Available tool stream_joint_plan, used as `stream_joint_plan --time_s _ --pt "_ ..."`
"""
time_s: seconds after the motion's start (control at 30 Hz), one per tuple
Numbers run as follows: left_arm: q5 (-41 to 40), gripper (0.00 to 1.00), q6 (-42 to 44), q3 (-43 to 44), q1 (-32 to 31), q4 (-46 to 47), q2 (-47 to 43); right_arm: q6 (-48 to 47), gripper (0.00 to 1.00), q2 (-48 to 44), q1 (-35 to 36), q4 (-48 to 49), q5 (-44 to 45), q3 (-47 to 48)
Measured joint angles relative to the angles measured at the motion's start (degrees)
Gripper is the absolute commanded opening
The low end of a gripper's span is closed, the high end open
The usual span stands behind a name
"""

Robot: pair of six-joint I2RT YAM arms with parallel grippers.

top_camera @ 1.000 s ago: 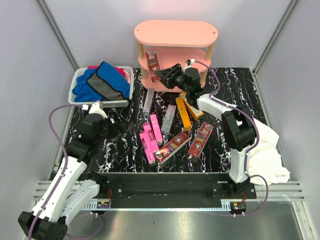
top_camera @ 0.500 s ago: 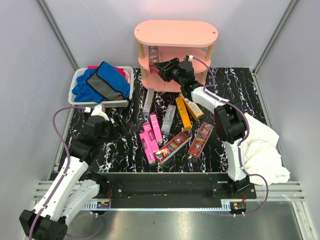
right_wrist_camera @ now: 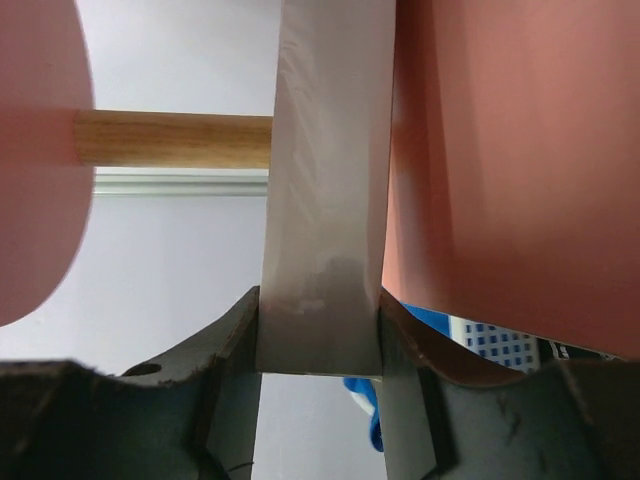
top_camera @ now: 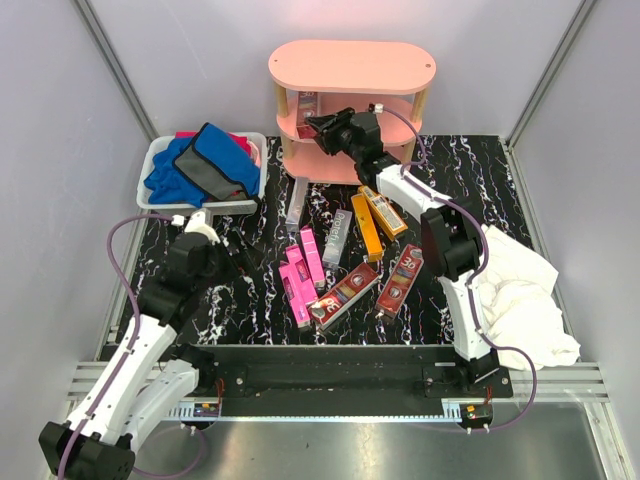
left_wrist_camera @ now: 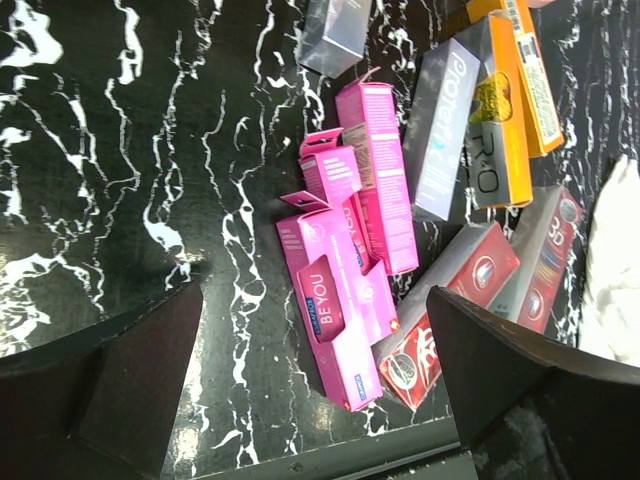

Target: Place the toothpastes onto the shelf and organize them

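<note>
The salmon-pink shelf (top_camera: 350, 65) stands at the back of the table. My right gripper (top_camera: 318, 124) reaches into its middle tier, shut on a dark red toothpaste (top_camera: 306, 103) held upright at the tier's left end. In the right wrist view the box's pale side (right_wrist_camera: 325, 200) sits clamped between both fingers (right_wrist_camera: 235, 350), next to a pink shelf board (right_wrist_camera: 510, 170). Pink (top_camera: 300, 275), dark red (top_camera: 345, 292), orange (top_camera: 368, 228) and silver-grey (top_camera: 338, 235) toothpastes lie scattered mid-table. My left gripper (top_camera: 235, 262) hovers open left of the pink boxes (left_wrist_camera: 340, 300), holding nothing.
A white bin (top_camera: 155, 160) with blue and grey cloths (top_camera: 205, 165) sits left of the shelf. A white cloth (top_camera: 525, 300) lies at the table's right edge. A wooden shelf post (right_wrist_camera: 170, 138) crosses behind the held box. Grey walls close in both sides.
My right gripper has carried the dark red box up and left, deeper into the shelf's middle tier. The left arm has shifted slightly and stays open.
</note>
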Motion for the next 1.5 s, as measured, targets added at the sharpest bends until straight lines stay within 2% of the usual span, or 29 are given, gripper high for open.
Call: stream_joint_plan --time_s 0.03,0.13,0.33,0.47,0.7,0.9,1.0,1.13,1.17,1.27,1.5 --pt "0.3 0.99 -0.1 -0.1 0.0 0.2 0.0 -0.3 0.6 0.1 0.0 -0.8 0.1 0.3" --pt "1.1 0.99 -0.6 -1.0 0.0 0.7 -0.1 -2.0 0.72 0.7 0.2 -5.6 0.5 2.4" --pt "3.0 0.99 -1.4 -3.3 0.0 1.8 -0.3 -3.7 0.84 0.9 0.6 -6.6 0.7 4.2" --pt "4.2 0.99 -1.5 -3.8 0.0 1.9 -0.3 -4.3 0.94 -0.7 0.8 -6.1 0.4 2.0" --pt "5.5 0.99 -1.7 -4.5 0.0 2.6 -0.5 -6.1 0.97 -2.8 1.1 -7.6 0.2 -5.1" --pt "5.5 0.99 -1.6 -4.5 0.0 2.5 -2.0 -7.2 0.97 -9.4 1.1 -7.3 0.5 -12.3" --pt "5.5 0.99 -1.6 -4.5 0.0 2.5 -2.6 -7.5 0.94 -12.0 1.1 -6.4 0.5 -15.3" --pt "5.5 0.99 -1.6 -4.5 0.0 2.5 -2.4 -7.5 0.84 -13.3 1.1 -4.2 0.1 -16.9" --pt "5.5 0.99 -1.7 -4.5 0.0 2.5 -2.2 -7.4 0.76 -13.3 1.1 -3.7 0.0 -17.1" --pt "5.5 0.99 -1.6 -4.5 0.0 2.5 -1.6 -6.8 0.61 -13.3 1.1 -2.3 -0.1 -17.5" --pt "5.1 0.99 -1.6 -4.7 0.0 2.6 -1.5 -5.4 0.44 -11.1 1.3 0.5 -1.6 -15.2"
